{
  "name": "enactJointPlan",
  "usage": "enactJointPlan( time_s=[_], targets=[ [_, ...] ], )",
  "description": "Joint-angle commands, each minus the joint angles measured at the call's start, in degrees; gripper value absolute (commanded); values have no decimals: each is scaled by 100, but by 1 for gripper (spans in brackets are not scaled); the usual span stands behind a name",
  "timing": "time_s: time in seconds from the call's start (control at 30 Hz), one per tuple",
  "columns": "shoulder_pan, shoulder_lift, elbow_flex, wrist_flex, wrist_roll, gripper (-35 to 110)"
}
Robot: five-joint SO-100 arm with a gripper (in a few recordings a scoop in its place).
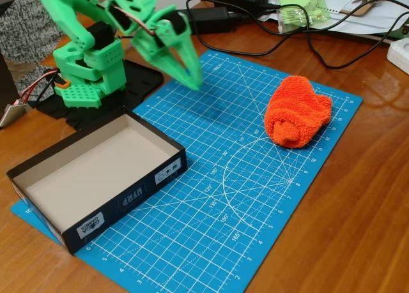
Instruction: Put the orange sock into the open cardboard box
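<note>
Looks like the reach step hasn't really landed yet: green gripper (189, 76) hangs empty, fingers nearly together, above the blue cutting mat (211, 210). Orange sock (298, 112) sits at its 3 o'clock, open cardboard box (96, 172) at 7. Next it needs to swing over and spread wider

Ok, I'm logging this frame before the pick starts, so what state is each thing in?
orange sock: bundled up, lying on the blue cutting mat, not held.
open cardboard box: open on top, nothing inside, sitting on the mat's left part.
gripper: fingers together at the tips, holding nothing, poised above the mat, apart from the sock.
</note>
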Motion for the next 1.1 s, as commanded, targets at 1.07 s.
enactJointPlan(
  time_s=[1.07],
  targets=[
    [-633, -5520, -3797, -1327, 88, 0]
  ],
)
